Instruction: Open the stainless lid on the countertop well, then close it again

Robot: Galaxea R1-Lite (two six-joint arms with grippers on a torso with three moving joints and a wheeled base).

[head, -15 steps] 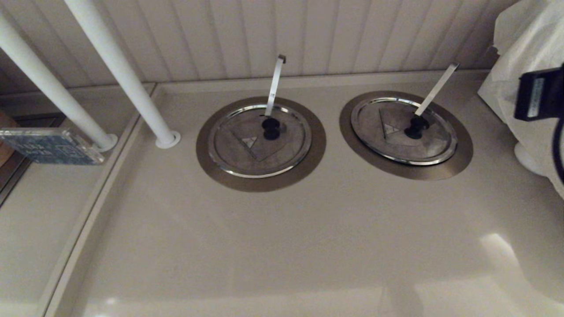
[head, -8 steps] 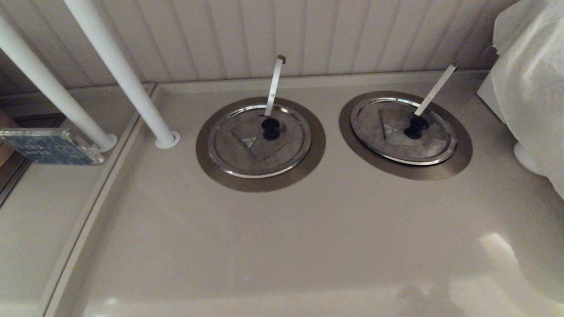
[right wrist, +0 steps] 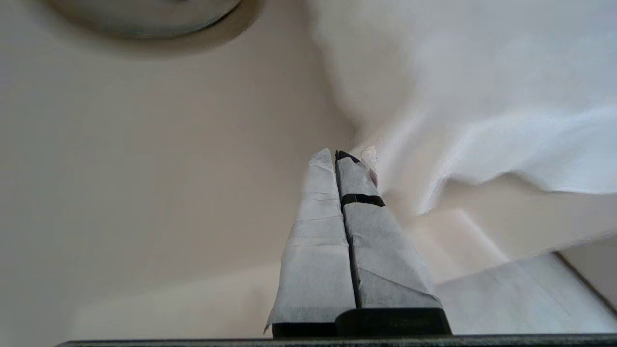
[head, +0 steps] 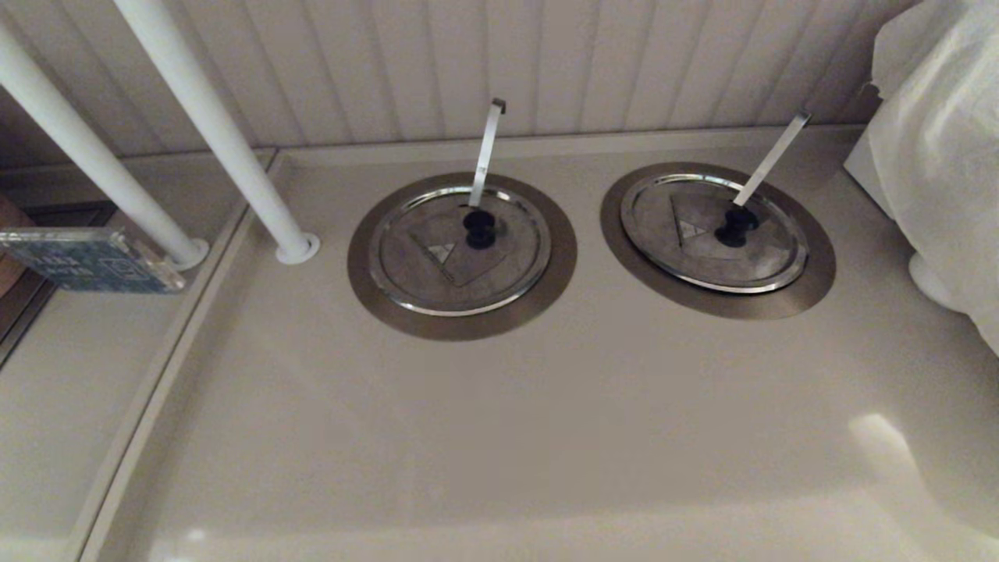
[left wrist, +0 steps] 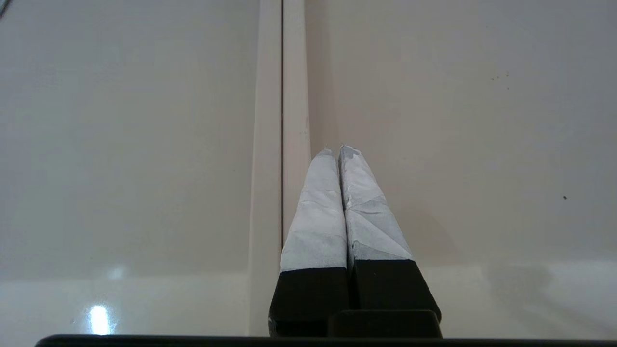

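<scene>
The stainless lid lies flat on the countertop well at the right of the beige counter. It has a black knob, a wedge flap with a triangle mark and a strongly slanting strip. Neither gripper shows in the head view. My right gripper is shut on nothing above bare counter, beside the white cloth; a blurred curved steel edge lies far ahead of it. My left gripper is shut and empty over a counter seam.
A second ring with an upright-strip lid sits left of the well. Two white poles rise at the far left beside a blue card. A white cloth-covered object fills the right edge. A panelled wall runs behind.
The black part of my right arm at the head view's right edge has left that view. Both lids have stayed in place.
</scene>
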